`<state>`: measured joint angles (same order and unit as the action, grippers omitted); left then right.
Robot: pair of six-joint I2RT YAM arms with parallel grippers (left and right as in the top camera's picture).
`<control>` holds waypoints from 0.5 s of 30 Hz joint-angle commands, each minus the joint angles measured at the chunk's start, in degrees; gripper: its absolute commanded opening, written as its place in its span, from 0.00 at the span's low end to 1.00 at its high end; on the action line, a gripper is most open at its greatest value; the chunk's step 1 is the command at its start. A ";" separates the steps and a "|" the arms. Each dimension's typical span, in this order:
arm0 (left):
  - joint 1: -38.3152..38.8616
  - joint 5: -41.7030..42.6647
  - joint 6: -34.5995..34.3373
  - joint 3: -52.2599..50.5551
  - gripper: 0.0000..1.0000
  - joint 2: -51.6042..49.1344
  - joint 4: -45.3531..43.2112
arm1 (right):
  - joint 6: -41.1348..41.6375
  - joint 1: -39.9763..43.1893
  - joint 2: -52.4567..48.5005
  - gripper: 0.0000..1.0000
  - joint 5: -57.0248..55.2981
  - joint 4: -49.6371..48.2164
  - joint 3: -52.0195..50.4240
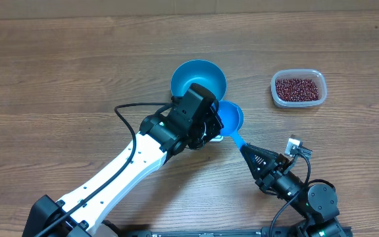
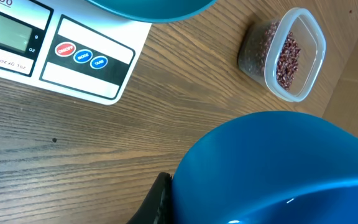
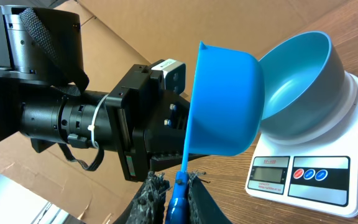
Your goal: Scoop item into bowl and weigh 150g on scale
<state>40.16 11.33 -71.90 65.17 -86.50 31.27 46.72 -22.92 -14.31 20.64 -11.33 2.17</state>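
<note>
The blue bowl (image 1: 193,76) (image 3: 303,81) stands on the white scale (image 3: 303,177) (image 2: 86,68), and no beans show inside it. A smaller blue scoop (image 1: 231,117) (image 3: 225,93) hangs just beside the bowl and looks empty from above. My right gripper (image 1: 249,151) (image 3: 178,193) is shut on the scoop's thin handle. My left gripper (image 1: 210,126) is at the scoop's cup (image 2: 278,168). One of its fingers (image 2: 159,199) presses on the outer wall, and the other is hidden. The red-brown beans (image 1: 298,89) (image 2: 288,53) lie in a clear tub at the right.
The clear tub (image 1: 275,92) stands well right of the scale on the wooden table (image 1: 58,79). My left arm (image 1: 130,164) crosses the table diagonally and covers most of the scale from above. Cardboard (image 3: 135,37) stands behind the table in the right wrist view.
</note>
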 commanded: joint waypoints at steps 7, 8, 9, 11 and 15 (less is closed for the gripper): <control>0.44 -1.46 -0.52 0.24 0.04 -0.39 -0.46 | -0.07 -0.28 0.35 0.13 1.40 -0.04 2.08; 0.44 -1.44 -0.52 0.24 0.04 -0.39 -0.46 | -0.09 -0.28 0.35 0.13 1.33 -0.04 2.08; 0.44 -1.44 -0.52 0.24 0.04 -0.39 -0.48 | -0.09 -0.28 0.35 0.13 1.31 -0.07 2.08; 0.48 -1.44 -0.55 0.24 0.04 -0.39 -0.50 | -0.07 -0.28 0.35 0.13 1.33 -0.04 2.08; 1.11 -1.57 -0.55 0.24 0.04 -0.39 -1.22 | -0.07 -0.28 0.35 0.10 1.38 0.28 2.08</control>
<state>40.29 11.22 -71.90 65.17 -86.48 30.83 46.70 -22.92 -14.31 20.88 -10.74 2.17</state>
